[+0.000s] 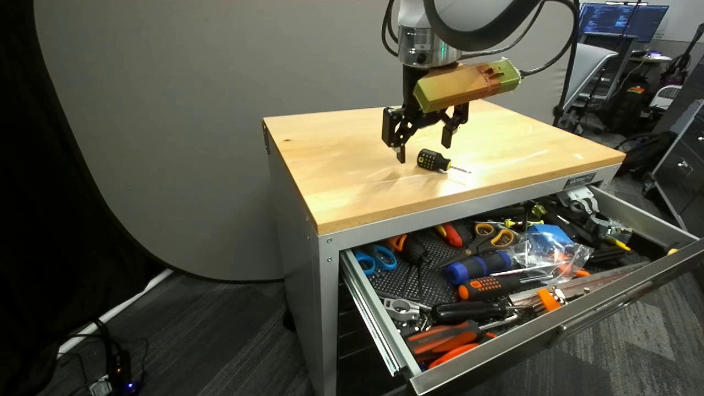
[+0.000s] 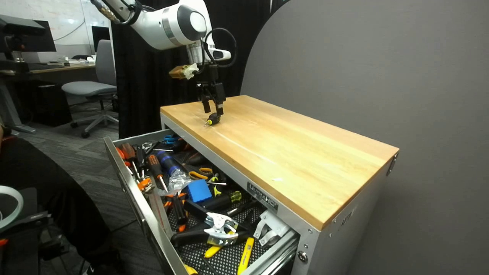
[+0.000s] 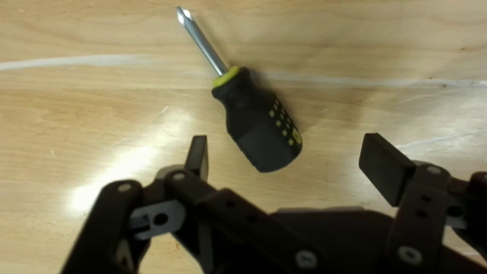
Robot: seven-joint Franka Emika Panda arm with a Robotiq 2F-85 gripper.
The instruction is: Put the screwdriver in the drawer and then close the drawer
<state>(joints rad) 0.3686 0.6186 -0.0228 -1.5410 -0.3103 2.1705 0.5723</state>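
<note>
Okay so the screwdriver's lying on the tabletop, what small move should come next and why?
Probably lower the jaws toward the screwdriver: they stand open above the tabletop, grasping nothing, and in the wrist view the butt end of the handle appears between them.

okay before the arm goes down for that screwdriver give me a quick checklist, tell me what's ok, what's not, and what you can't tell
1. Gripper open: ok, jaws wide apart, nothing held.
2. Screwdriver resting flat on the tabletop: ok, lying on its side.
3. Handle square to the jaws: not ok, it lies at a slant in the wrist view.
4. Fingers lowered around the handle: not ok, they appear to hang above it.
5. Drawer open: ok, in both exterior views.
6. Room inside for the screwdriver: cannot tell; tools crowd it, with patches of dark mat showing.
</note>
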